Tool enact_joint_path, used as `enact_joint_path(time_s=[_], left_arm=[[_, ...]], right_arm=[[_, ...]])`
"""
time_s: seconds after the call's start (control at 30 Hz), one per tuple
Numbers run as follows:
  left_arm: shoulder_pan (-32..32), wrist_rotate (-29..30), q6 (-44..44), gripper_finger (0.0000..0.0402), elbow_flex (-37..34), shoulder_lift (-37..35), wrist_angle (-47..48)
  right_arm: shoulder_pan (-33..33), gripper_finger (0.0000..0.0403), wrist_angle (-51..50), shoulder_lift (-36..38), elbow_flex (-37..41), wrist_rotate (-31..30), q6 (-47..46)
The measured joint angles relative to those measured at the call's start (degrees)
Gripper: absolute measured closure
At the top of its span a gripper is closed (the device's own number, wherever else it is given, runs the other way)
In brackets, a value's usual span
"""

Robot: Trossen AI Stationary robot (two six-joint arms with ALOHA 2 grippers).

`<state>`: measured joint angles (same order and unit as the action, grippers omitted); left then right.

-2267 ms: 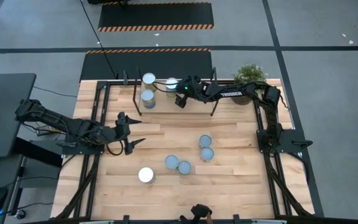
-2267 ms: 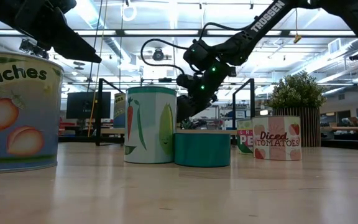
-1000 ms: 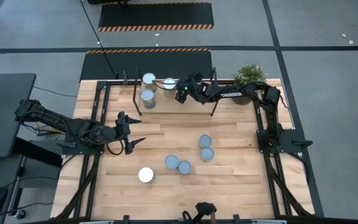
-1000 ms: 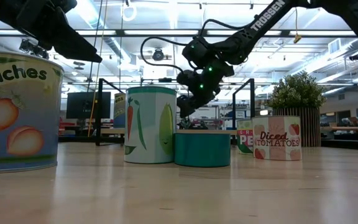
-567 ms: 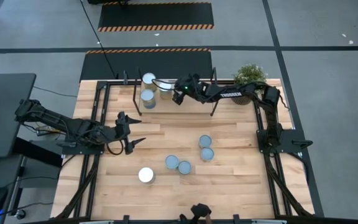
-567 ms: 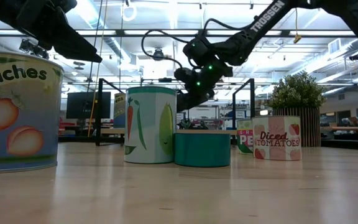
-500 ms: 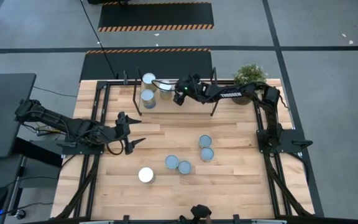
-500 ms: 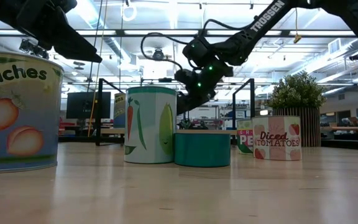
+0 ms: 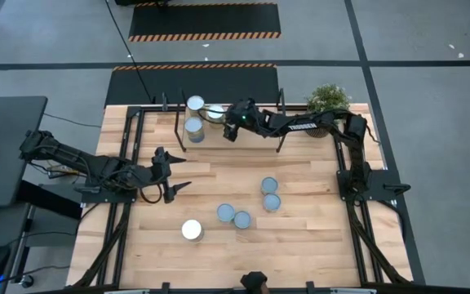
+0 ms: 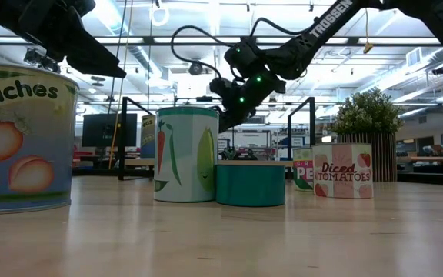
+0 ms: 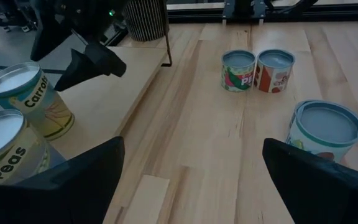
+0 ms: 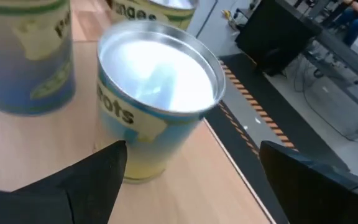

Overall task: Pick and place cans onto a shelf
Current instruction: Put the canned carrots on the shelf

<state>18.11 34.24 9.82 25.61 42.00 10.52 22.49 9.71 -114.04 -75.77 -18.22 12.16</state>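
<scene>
The shelf (image 9: 259, 140) stands at the table's far edge. Three cans stand on its board: two at its left end (image 9: 195, 104) (image 9: 193, 126) and a "Carrots" can (image 9: 214, 113) (image 12: 157, 99) beside them. My right gripper (image 9: 228, 131) (image 12: 191, 155) is open just above and in front of the Carrots can, a finger on either side, touching nothing. My left gripper (image 9: 180, 173) (image 11: 192, 155) is open and empty over the table's left middle. Several more cans stand on the tabletop (image 9: 269, 185) (image 9: 272, 202) (image 9: 226, 213) (image 9: 241, 219) (image 9: 191, 230).
A potted green plant (image 9: 328, 100) stands at the far right corner beside the shelf. The shelf's black uprights (image 9: 281, 122) frame the board. Black frame rails (image 9: 133, 163) run along the table's left and right sides.
My right gripper has gone a little toward the table's left edge and upward over the shelf. The Carrots can stands slightly farther left than before, next to the other two cans.
</scene>
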Motion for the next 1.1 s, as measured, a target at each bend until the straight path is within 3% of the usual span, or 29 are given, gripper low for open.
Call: enact_joint_path(time_s=[0.27,0.57,0.8,1.1], left_arm=[[0.01,0.02,-0.07,0.0015,0.0,0.0,0.0],[0.02,-0.05,-0.09,0.0015,0.05,0.0,-1.75],[0.0,-0.07,-0.61,0.0015,0.07,0.0,-2.12],[0.02,-0.38,0.26,0.0015,0.07,0.0,-2.19]], right_arm=[[-0.73,0.0028,-1.29,0.0,0.0,-1.23,1.0],[1.39,0.0028,7.23,0.0,0.0,1.96,2.6],[1.38,0.0028,3.23,0.0,0.0,3.28,1.89],[2.76,0.0028,3.37,-0.02,0.02,-3.21,5.38]])
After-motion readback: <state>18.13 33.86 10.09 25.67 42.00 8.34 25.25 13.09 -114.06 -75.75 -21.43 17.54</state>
